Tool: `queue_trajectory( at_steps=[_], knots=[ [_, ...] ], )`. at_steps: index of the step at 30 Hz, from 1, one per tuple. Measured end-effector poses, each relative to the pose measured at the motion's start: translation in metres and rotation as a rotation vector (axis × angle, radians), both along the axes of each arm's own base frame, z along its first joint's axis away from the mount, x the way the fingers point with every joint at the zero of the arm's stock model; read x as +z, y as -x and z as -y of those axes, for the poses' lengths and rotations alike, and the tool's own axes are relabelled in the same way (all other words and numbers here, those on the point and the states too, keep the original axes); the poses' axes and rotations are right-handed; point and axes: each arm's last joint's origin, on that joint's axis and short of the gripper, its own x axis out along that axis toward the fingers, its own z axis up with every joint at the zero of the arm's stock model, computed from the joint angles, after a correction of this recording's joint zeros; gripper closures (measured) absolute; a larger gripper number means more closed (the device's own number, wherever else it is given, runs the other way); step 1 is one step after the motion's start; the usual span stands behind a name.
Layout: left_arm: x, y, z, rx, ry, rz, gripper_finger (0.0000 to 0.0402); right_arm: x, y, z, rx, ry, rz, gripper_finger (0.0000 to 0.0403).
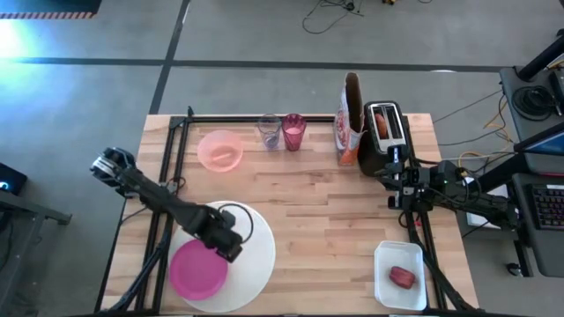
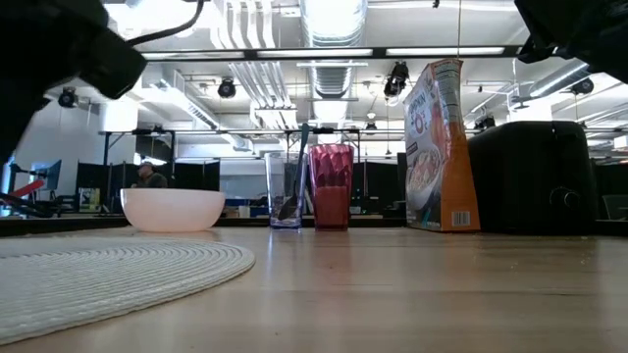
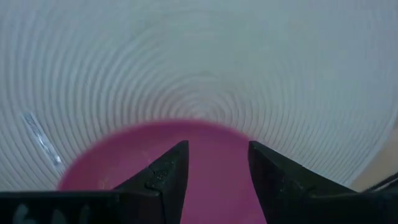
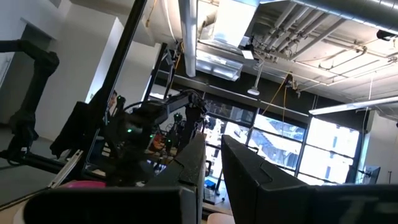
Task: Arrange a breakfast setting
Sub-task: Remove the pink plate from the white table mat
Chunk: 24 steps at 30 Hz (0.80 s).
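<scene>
The high view looks straight down on the whole wooden bench [image 1: 326, 220]. The low view sits at benchtop height, facing the room; both share the orange cereal box [image 2: 440, 147]. The left wrist view hovers close above the smaller magenta plate [image 3: 205, 168]; the right wrist view tilts up toward the ceiling.

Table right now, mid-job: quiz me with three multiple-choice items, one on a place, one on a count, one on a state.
1. Where is the magenta plate?
A. On the white placemat
B. By the toaster
C. In the bowl

2. How many cups stand beside the bowl?
A. One
B. Two
C. Four

3. The left claw is:
A. Clamped on the bowl
B. Open over the magenta plate
C. Holding a cup

Answers: 1 A, it overlaps the white placemat's near-left part. 2 B, clear tumbler and pink cup. 3 B, fingers apart, nothing between.
</scene>
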Motion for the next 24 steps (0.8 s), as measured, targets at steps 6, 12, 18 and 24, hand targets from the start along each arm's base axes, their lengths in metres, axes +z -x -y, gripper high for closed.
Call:
queue_trajectory(
  at_steps=[6, 12, 18, 24],
  knots=[
    [-0.009, -0.003, 0.005, -0.003, -0.006, -0.04, 0.0253, 0.0, 0.0, 0.0, 0.0, 0.0, 0.0, 0.036],
    [-0.017, -0.006, 0.007, -0.011, -0.018, -0.056, 0.0253, 0.0, 0.0, 0.0, 0.0, 0.0, 0.001, 0.036],
    [-0.021, -0.009, 0.009, 0.025, 0.008, -0.069, 0.0253, 0.0, 0.0, 0.0, 0.0, 0.0, 0.0, 0.036],
    [-0.02, -0.013, 0.013, 0.063, 0.07, -0.059, 0.0253, 0.0, 0.0, 0.0, 0.0, 0.0, 0.0, 0.036]
  ],
)
